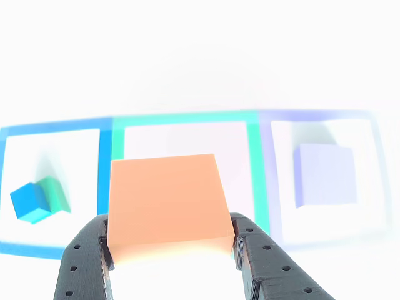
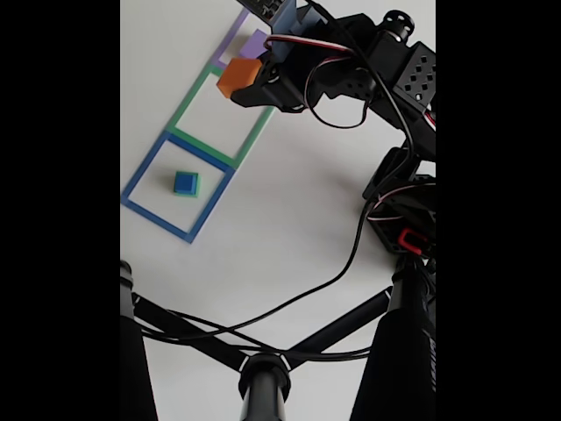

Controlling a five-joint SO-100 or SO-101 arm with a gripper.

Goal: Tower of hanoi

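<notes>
In the other view my gripper [image 1: 172,232] is shut on the orange cube [image 1: 165,200], its black fingers [image 1: 84,262] pressing both sides. The cube sits in front of the green square outline [image 1: 253,162]. At left, a small blue cube [image 1: 28,203] lies on top of a green cube [image 1: 56,194] inside the blue outline [image 1: 105,169]. A purple cube [image 1: 325,175] stands in the purple outline [image 1: 270,181] at right. The fixed view has the gripper [image 2: 244,83] holding the orange cube [image 2: 238,76] at the green outline's [image 2: 186,110] far edge, the blue cube [image 2: 184,182] below, and the purple cube [image 2: 254,44] above.
The arm's black body [image 2: 399,79] and its cables [image 2: 351,254] take up the right side of the fixed view. Black stand rods [image 2: 263,377] cross the bottom. The white table [image 2: 289,202] spreads to the right of the three outlines.
</notes>
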